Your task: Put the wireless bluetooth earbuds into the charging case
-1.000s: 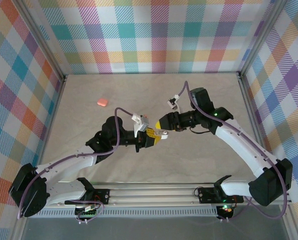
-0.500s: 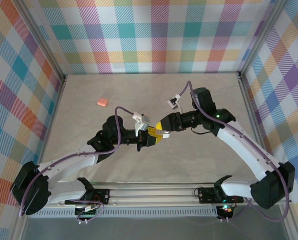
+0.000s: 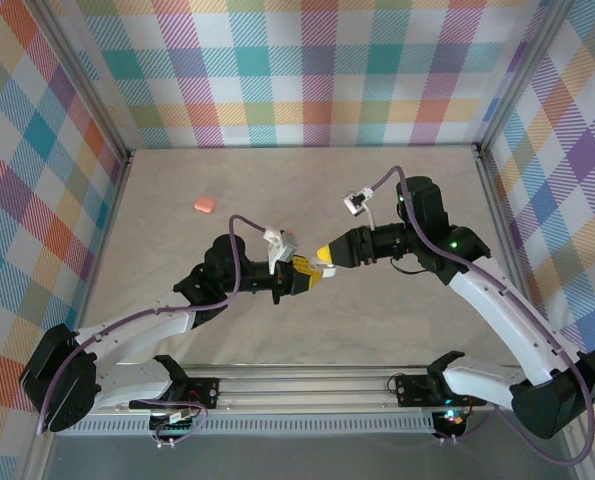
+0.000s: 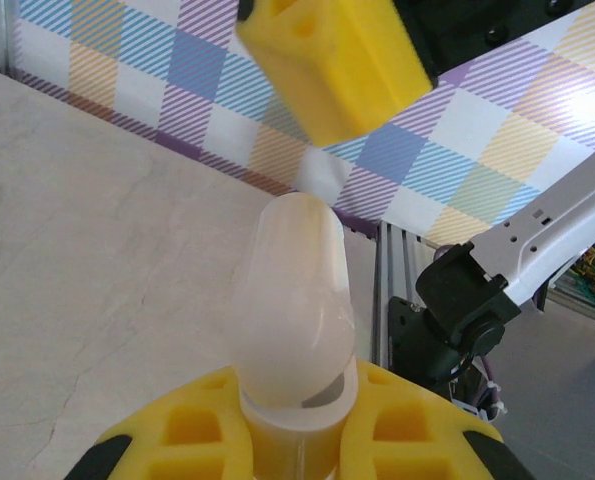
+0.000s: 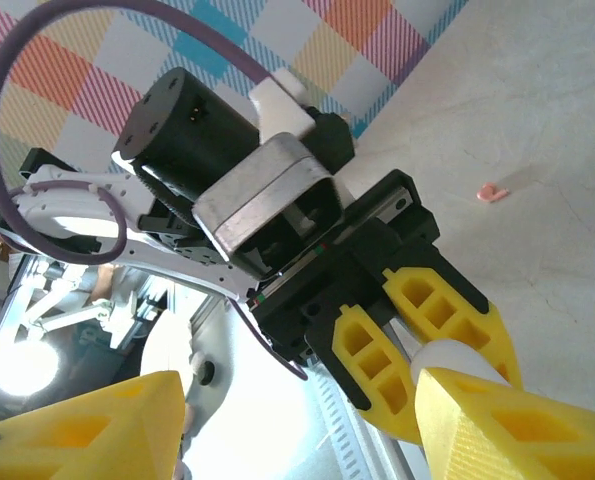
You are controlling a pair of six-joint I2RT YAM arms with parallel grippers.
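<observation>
Left hand [image 3: 310, 271] grips a frosted white rounded charging case [image 4: 295, 300]. Right hand [image 3: 325, 254] hovers alongside, fingers spread apart.

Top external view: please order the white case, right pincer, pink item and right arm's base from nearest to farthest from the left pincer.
1. white case: gripped in the left pincer.
2. right pincer: just beside, to the right.
3. pink item: on the table, back left.
4. right arm's base: near edge, far right.
</observation>
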